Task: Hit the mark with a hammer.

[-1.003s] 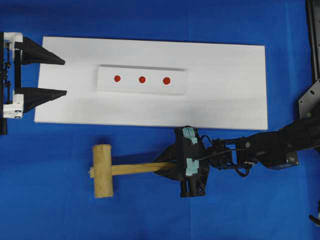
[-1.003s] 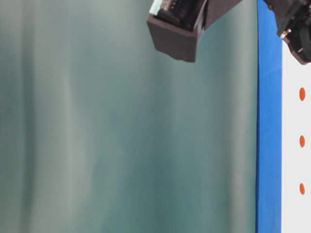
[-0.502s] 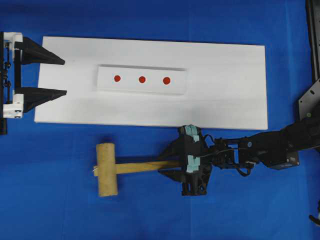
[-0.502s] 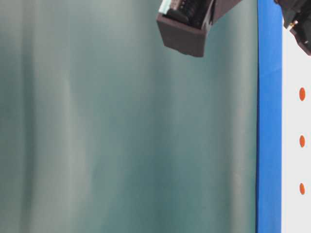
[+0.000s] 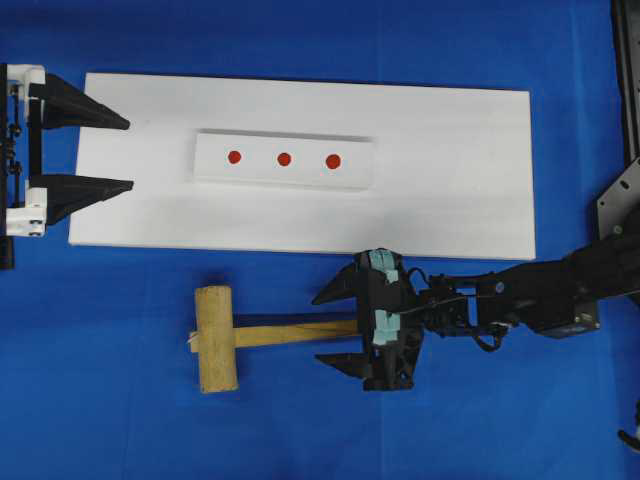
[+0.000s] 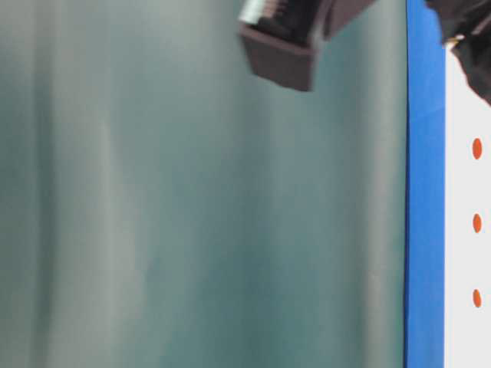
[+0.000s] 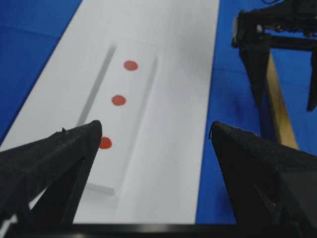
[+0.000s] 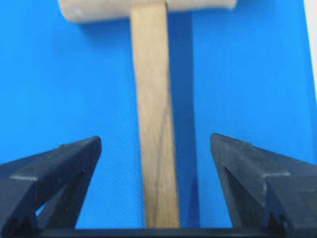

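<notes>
Hammer (image 5: pixel 240 335) lies flat on the blue cloth (image 5: pixel 100 420), below the white board (image 5: pixel 450 150) in the overhead view, its thick head to the left and its flat handle running right, between the fingers of the right gripper (image 5: pixel 340 328). That gripper's fingers stand wide apart on either side of the handle and touch nothing; the right wrist view shows clear blue on both sides of the wood. The left gripper (image 5: pixel 125 154) is also spread open, empty, at the left end of the board.

The mark (image 5: pixel 284 158), the middle red dot on the white block (image 5: pixel 283 160), sits well apart from the hammer. No dent or scuff is visible on it, so whether it has been struck cannot be told.

Should the hammer need lifting, the risk is in the hold: the fingers sit around the handle's middle, so the heavy head could likely sag or twist the flat handle in the grasp, and the blow might land on an outer dot instead.
</notes>
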`<move>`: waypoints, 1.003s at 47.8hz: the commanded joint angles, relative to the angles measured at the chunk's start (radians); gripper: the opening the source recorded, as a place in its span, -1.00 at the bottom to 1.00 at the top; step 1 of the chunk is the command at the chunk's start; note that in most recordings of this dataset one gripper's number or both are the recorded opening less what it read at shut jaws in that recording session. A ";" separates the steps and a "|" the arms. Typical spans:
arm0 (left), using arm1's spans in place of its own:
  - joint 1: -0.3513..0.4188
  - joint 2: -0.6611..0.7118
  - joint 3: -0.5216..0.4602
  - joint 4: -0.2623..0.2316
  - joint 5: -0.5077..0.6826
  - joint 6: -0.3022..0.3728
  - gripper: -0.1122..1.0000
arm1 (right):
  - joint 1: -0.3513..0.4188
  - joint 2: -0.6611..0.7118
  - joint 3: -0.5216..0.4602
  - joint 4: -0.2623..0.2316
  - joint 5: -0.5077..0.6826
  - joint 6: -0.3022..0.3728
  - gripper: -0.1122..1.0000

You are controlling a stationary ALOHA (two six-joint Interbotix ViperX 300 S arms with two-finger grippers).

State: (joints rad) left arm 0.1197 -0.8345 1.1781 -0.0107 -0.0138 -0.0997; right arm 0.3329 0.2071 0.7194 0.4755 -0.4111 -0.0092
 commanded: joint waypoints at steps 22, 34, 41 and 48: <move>0.002 -0.009 -0.011 -0.002 -0.002 -0.006 0.78 | -0.109 -0.284 -0.031 -0.002 0.239 -0.130 0.69; 0.002 -0.021 -0.009 -0.002 0.025 -0.008 0.78 | -0.262 -0.336 -0.044 -0.015 0.345 -0.224 0.69; 0.002 -0.021 -0.009 -0.002 0.026 -0.008 0.78 | -0.354 -0.376 -0.057 -0.020 0.403 -0.293 0.69; 0.002 -0.021 -0.009 -0.002 0.026 -0.003 0.78 | -0.448 -0.407 -0.055 -0.020 0.428 -0.348 0.70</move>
State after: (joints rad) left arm 0.1197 -0.8590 1.1766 -0.0123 0.0169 -0.1058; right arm -0.0782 -0.1672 0.6872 0.4587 0.0123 -0.3467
